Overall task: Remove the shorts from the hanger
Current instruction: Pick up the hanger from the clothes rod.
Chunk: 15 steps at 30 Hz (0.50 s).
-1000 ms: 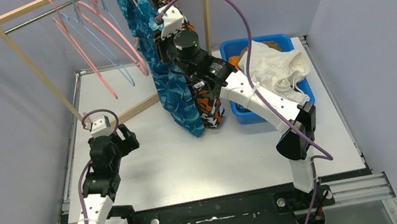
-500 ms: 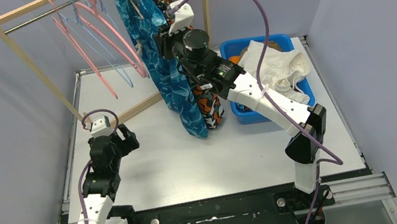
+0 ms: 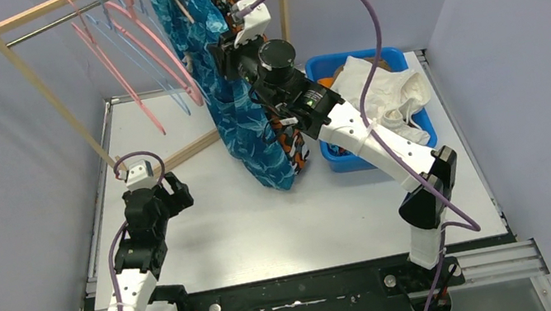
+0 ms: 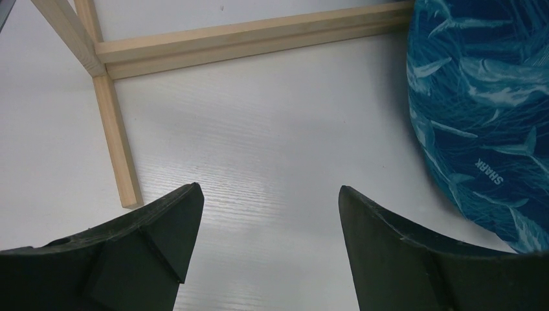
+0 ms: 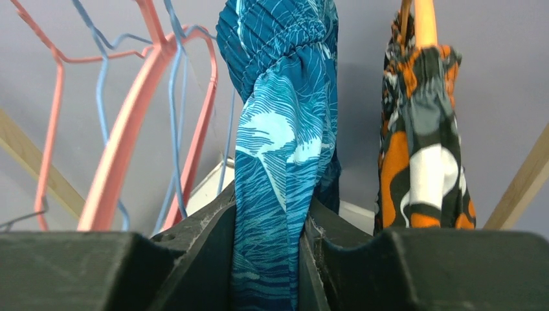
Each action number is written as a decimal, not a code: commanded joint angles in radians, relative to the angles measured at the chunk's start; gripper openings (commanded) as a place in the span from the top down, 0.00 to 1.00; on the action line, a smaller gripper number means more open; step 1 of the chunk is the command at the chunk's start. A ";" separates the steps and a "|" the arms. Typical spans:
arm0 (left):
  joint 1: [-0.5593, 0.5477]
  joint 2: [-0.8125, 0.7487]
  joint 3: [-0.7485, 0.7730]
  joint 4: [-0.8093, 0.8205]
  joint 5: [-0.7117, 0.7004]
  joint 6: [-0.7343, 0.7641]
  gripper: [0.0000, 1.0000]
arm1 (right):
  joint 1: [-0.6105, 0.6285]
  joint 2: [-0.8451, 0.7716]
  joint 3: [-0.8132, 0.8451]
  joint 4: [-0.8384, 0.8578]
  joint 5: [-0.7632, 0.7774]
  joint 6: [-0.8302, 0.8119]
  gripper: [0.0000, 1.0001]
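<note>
one right gripper (image 5: 268, 210) around teal shorts (image 5: 281, 142)

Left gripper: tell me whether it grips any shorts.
No, the left gripper stands open over the table, and the teal shark-print shorts hang off to its side.

My right arm (image 3: 361, 138): base low and right of teal shark-print shorts (image 3: 242, 131), elbow bent above base, forearm stretched up and left toward shorts' upper half, wrist level with it.
My right gripper (image 5: 267, 223): fingers pressed on both sides of bunched teal cloth, pinching it; narrow gap filled by fabric.
My left arm (image 3: 128, 289): low and well left of shorts, folded, wrist raised.
My left gripper (image 4: 265, 194): jaws spread wide, nothing between, aimed forward and slightly down just left of shorts' lower hem, not touching it.
</note>
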 commanded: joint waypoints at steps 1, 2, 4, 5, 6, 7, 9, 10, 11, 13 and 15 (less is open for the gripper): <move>0.000 -0.001 0.040 0.032 0.006 0.014 0.24 | 0.006 -0.068 0.060 0.320 -0.062 -0.037 1.00; 0.000 0.000 0.039 0.032 0.006 0.015 0.24 | 0.007 -0.067 0.059 0.332 -0.065 -0.040 1.00; 0.000 0.000 0.040 0.032 0.006 0.015 0.24 | 0.006 -0.066 0.065 0.332 -0.065 -0.039 1.00; 0.000 0.000 0.040 0.031 0.006 0.015 0.24 | 0.006 -0.067 0.063 0.324 -0.061 -0.034 1.00; 0.000 -0.002 0.040 0.030 0.005 0.015 0.24 | 0.007 -0.070 0.058 0.313 -0.054 -0.027 1.00; 0.000 -0.002 0.040 0.030 0.005 0.015 0.24 | 0.006 -0.081 0.049 0.304 -0.049 -0.019 1.00; 0.000 -0.003 0.040 0.030 0.004 0.015 0.24 | 0.008 -0.107 -0.006 0.296 -0.033 -0.001 1.00; 0.000 -0.004 0.040 0.030 0.004 0.015 0.24 | 0.009 -0.124 -0.040 0.295 -0.024 0.008 1.00; 0.000 -0.004 0.040 0.030 0.005 0.015 0.24 | 0.009 -0.143 -0.077 0.294 -0.018 0.018 1.00; 0.000 -0.003 0.040 0.030 0.006 0.015 0.23 | 0.007 -0.179 -0.139 0.287 -0.007 0.045 1.00; 0.000 -0.002 0.040 0.030 0.008 0.015 0.24 | 0.008 -0.214 -0.192 0.269 0.000 0.072 1.00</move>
